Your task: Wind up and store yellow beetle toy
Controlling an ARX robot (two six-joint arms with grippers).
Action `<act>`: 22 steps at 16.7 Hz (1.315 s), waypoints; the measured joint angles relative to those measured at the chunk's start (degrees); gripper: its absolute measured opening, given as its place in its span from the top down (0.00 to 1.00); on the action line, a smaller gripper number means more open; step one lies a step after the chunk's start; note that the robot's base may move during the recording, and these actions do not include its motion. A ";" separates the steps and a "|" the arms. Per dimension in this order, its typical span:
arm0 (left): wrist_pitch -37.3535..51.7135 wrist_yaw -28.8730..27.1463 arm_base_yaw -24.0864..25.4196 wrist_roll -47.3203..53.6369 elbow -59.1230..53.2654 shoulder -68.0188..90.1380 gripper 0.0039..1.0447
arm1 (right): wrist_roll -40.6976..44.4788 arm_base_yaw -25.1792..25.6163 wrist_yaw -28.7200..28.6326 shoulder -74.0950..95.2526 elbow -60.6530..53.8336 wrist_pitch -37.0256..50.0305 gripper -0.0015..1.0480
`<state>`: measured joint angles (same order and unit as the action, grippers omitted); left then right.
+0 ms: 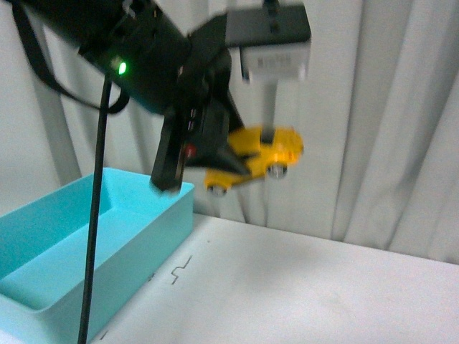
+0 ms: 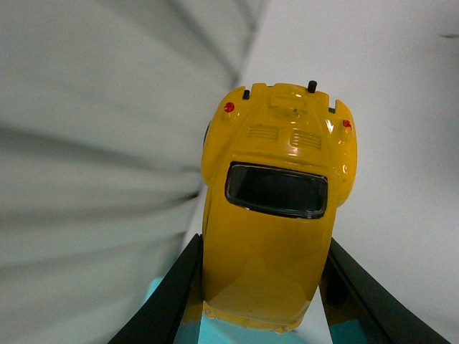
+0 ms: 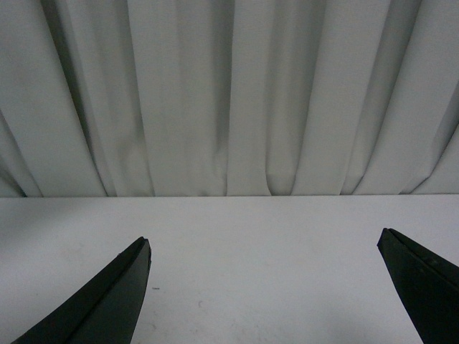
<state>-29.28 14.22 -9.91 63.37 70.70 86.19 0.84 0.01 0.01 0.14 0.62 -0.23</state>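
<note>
My left gripper [image 1: 231, 159] is shut on the yellow beetle toy [image 1: 259, 159] and holds it in the air, high above the white table [image 1: 301, 287], just right of the turquoise bin [image 1: 43, 244]. In the left wrist view the glossy yellow beetle toy [image 2: 269, 215] fills the middle, rear window and red tail lights showing, pinched between the two black fingers [image 2: 168, 301]. My right gripper [image 3: 265, 247] is open and empty above bare table; its fingers [image 3: 107, 301] stand wide apart. The right gripper does not show in the front view.
The open turquoise bin stands at the left on the table. A grey-white curtain [image 1: 387, 115] hangs behind the table. A black cable [image 1: 93, 215] hangs down in front of the bin. A small dark mark [image 1: 179, 269] lies on the table.
</note>
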 joint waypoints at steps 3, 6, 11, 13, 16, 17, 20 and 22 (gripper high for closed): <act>0.57 -3.98 10.73 -11.85 5.01 0.81 0.62 | 0.00 0.00 0.00 0.00 0.00 0.02 0.06; 0.20 -11.28 18.64 -22.51 5.01 5.97 0.62 | 0.00 0.00 0.00 0.00 0.00 0.02 0.06; 2.01 -21.33 24.79 -36.68 4.81 16.70 0.62 | 0.00 0.00 0.00 0.00 0.00 0.02 0.06; 3.23 -22.38 25.90 -39.58 4.46 20.55 0.62 | 0.00 0.00 0.00 0.00 0.00 0.02 0.06; 5.66 -23.93 25.68 -41.79 3.45 25.09 0.62 | 0.00 0.00 0.02 0.00 0.00 0.02 0.06; 7.13 -24.61 25.59 -42.05 3.48 26.29 0.62 | 0.00 0.00 0.02 0.00 0.00 0.02 0.06; 11.19 -26.88 25.70 -41.77 3.80 30.01 0.62 | 0.00 0.00 0.02 0.00 0.00 0.02 0.06; 14.43 -29.42 26.10 -41.00 4.55 32.92 0.62 | 0.00 0.00 0.00 0.00 0.00 0.04 0.06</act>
<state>-14.85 -15.20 16.19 22.37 75.24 119.11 0.84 0.01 0.01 0.14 0.62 -0.19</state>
